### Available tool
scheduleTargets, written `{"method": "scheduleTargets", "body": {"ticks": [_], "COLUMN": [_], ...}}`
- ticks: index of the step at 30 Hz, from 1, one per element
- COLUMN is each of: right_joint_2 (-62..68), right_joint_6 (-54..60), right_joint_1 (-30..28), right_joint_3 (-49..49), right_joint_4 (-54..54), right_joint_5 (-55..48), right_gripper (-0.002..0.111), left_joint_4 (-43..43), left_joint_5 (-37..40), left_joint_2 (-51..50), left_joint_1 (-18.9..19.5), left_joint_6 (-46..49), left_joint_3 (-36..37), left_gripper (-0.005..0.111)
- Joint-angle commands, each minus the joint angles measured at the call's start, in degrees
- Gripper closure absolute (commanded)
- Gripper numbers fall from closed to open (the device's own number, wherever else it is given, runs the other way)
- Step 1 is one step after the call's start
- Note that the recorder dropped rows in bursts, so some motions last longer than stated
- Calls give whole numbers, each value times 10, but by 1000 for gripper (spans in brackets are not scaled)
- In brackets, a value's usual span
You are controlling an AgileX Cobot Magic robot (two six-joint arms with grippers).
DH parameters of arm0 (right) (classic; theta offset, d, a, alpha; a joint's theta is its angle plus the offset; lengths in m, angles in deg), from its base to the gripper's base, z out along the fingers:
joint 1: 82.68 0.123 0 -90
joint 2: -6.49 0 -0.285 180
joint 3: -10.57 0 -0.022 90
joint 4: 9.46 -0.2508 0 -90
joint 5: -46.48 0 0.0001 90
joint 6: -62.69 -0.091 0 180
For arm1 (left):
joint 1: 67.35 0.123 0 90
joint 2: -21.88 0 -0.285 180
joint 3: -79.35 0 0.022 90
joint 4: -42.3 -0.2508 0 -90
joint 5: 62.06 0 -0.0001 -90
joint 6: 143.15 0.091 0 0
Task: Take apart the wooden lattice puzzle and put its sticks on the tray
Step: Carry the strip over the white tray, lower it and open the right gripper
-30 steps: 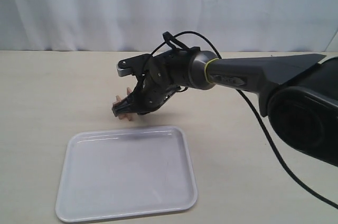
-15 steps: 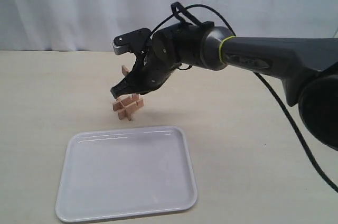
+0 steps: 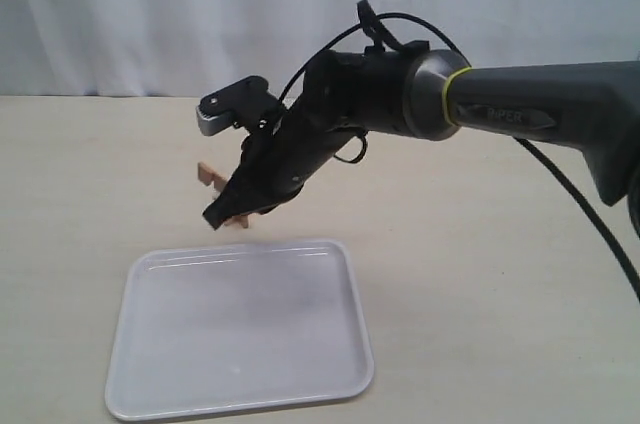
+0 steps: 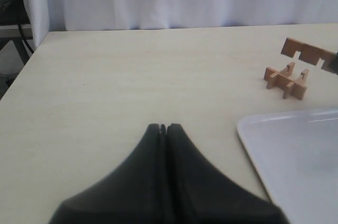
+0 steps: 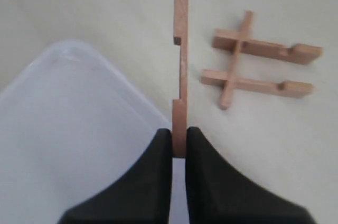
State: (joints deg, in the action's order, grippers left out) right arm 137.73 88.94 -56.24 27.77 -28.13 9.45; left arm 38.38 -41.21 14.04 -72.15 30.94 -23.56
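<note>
The right pincer [image 5: 179, 142] clamps one stick [image 5: 181, 49] by its end. Just beside it on the table sits the wooden lattice puzzle [image 5: 253, 68], three pieces interlocked. The tray [image 5: 63, 129], partly beneath, holds none yet.

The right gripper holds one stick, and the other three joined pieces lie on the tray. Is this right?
Not quite. The three joined pieces lie on the table beside the tray, not on it, as the right wrist view shows. The right gripper does hold one stick.
</note>
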Motion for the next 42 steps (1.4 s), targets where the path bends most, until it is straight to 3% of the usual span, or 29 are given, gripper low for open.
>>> {"method": "scheduleTargets", "body": {"ticks": [1, 8, 18, 34, 36, 42], "right_joint_2": [-10, -10, -10, 16, 16, 16], "right_joint_6": [102, 110, 106, 94, 90, 90], "right_joint_1": [46, 110, 98, 97, 95, 95], "right_joint_3": [-27, -59, -108, -108, -108, -108], "right_joint_4": [-63, -8, 5, 21, 21, 21], "right_joint_5": [-7, -1, 111, 126, 127, 127], "right_gripper": [104, 104, 104, 103, 97, 63], "left_joint_4": [-2, -2, -2, -2, -2, -2], "left_joint_5": [-5, -5, -5, -5, -5, -5], "left_joint_2": [1, 1, 1, 1, 1, 1], "left_joint_1": [1, 1, 1, 1, 1, 1], "left_joint_6": [0, 0, 0, 0, 0, 0], "left_joint_3": [1, 1, 1, 1, 1, 1], "left_gripper": [107, 107, 107, 107, 107, 107]}}
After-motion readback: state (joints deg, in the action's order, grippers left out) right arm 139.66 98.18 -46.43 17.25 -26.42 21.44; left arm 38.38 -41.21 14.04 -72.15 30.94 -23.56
